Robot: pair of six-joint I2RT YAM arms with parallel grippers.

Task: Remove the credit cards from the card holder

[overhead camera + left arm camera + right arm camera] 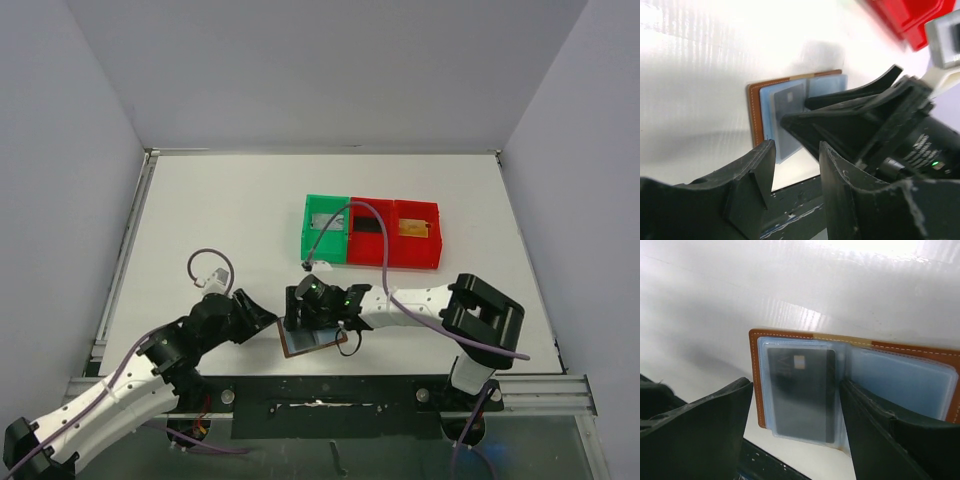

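The brown card holder (298,347) lies open near the table's front edge, grey-blue sleeves up. In the right wrist view a dark card (800,390) with a small chip sits inside the clear sleeve of the holder's (754,390) left page. My right gripper (796,385) is open and straddles that page, its right finger on the fold. My right gripper (318,318) hangs over the holder. My left gripper (268,315) is open and empty just left of the holder. The left wrist view shows the holder (756,115), the card (789,100) and my left gripper (797,147).
A green tray (310,245) holds a pale grey card (325,222). The joined red tray (392,258) holds a dark card (367,226) and a golden-orange card (413,230). The metal rail (330,390) runs just in front of the holder.
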